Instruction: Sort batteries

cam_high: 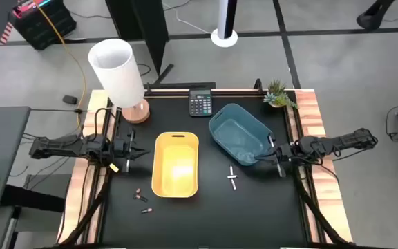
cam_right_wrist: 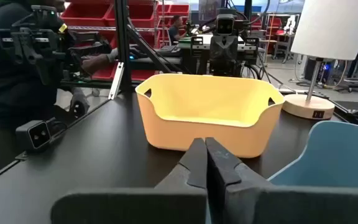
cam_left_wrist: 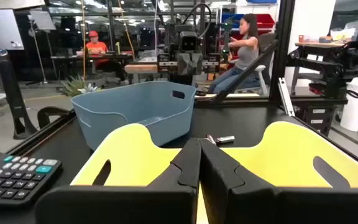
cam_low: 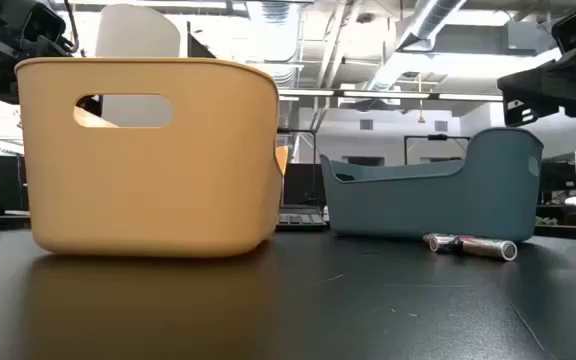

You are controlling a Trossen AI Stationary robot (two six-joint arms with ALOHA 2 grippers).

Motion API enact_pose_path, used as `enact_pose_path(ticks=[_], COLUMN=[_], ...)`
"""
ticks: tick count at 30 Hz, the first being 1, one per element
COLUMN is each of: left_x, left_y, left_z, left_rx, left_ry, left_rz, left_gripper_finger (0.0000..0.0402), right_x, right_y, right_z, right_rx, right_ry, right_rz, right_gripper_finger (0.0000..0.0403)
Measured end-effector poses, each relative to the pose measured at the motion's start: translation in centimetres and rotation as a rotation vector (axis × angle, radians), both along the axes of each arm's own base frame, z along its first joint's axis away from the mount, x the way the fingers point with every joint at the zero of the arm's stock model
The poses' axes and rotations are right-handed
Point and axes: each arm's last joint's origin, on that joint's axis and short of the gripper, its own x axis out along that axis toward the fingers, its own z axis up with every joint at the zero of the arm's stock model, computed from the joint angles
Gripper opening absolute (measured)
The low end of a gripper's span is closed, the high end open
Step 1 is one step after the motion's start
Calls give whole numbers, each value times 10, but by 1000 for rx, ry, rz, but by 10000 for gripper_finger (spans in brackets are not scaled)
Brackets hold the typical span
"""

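Three white/silvery batteries [cam_high: 232,177] lie close together on the black table between the yellow bin [cam_high: 176,164] and the blue bin [cam_high: 238,134]; the low view shows them [cam_low: 471,245] in front of the blue bin [cam_low: 433,198]. Several small dark brownish batteries [cam_high: 141,200] lie near the yellow bin's near left corner. My left gripper [cam_high: 138,151] hovers shut left of the yellow bin, its fingertips [cam_left_wrist: 199,163] closed together. My right gripper [cam_high: 262,158] hovers shut at the blue bin's near right corner, its fingertips [cam_right_wrist: 205,160] closed together, facing the yellow bin [cam_right_wrist: 207,111].
A black calculator [cam_high: 200,104] sits at the far edge of the table. A lamp with a white shade [cam_high: 118,71] and wooden base stands at the far left, a small plant [cam_high: 279,95] at the far right. People sit in the room beyond the table.
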Motion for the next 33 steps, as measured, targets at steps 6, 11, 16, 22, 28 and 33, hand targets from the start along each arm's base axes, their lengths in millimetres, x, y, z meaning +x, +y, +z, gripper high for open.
enact_pose_path(ticks=[6, 11, 16, 22, 28, 33], left_x=[0, 0, 0, 0, 0, 0], left_y=[0, 0, 0, 0, 0, 0], left_z=[0, 0, 0, 0, 0, 0], left_rx=[0, 0, 0, 0, 0, 0], left_ry=[1, 1, 0, 0, 1, 0], left_rz=[0, 0, 0, 0, 0, 0], left_gripper_finger=[0, 0, 0, 0, 0, 0], right_x=[0, 0, 0, 0, 0, 0], right_y=[0, 0, 0, 0, 0, 0], right_z=[0, 0, 0, 0, 0, 0], right_rx=[3, 3, 3, 2, 2, -8], right_ry=[0, 0, 1, 1, 0, -1], right_rz=[0, 0, 0, 0, 0, 0], right_gripper_finger=[9, 9, 9, 9, 9, 9])
